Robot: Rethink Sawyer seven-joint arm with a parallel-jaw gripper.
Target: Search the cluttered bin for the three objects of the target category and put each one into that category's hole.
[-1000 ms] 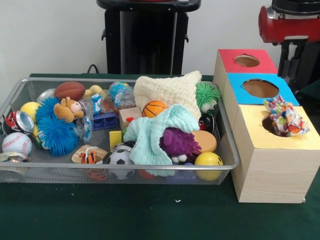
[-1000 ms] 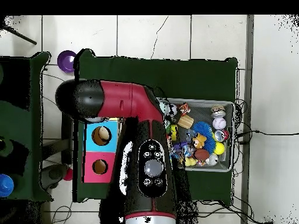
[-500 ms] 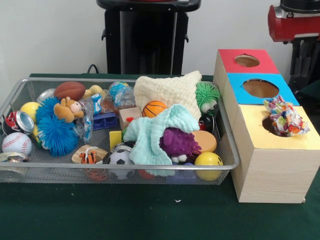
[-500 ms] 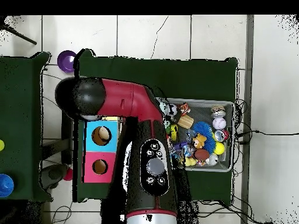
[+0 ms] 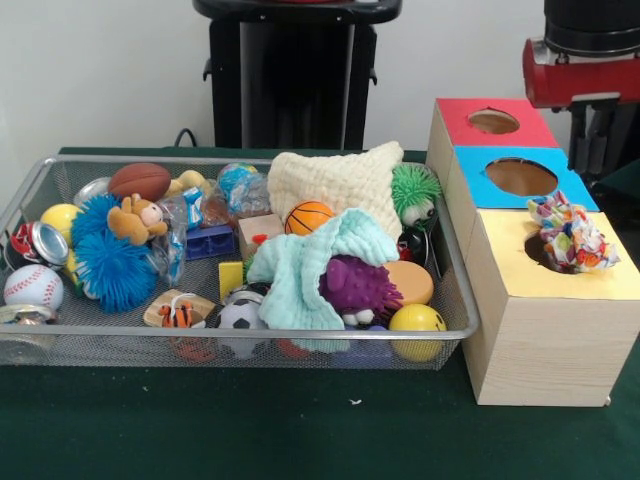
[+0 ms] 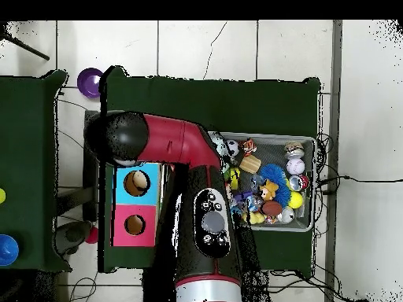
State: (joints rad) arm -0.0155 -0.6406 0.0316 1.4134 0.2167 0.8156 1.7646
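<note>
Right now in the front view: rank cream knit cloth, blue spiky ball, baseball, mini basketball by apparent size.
1. cream knit cloth, clearly largest
2. blue spiky ball
3. baseball and mini basketball: look about alike; the baseball sits nearer the camera and the basketball is partly covered, so no ranking between them.

Front low, overhead straight down; share bin (image 5: 455,300).

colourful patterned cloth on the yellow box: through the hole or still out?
Mostly out. The colourful patterned cloth bunches over the yellow-topped wooden box's hole, hanging partly in.
</note>
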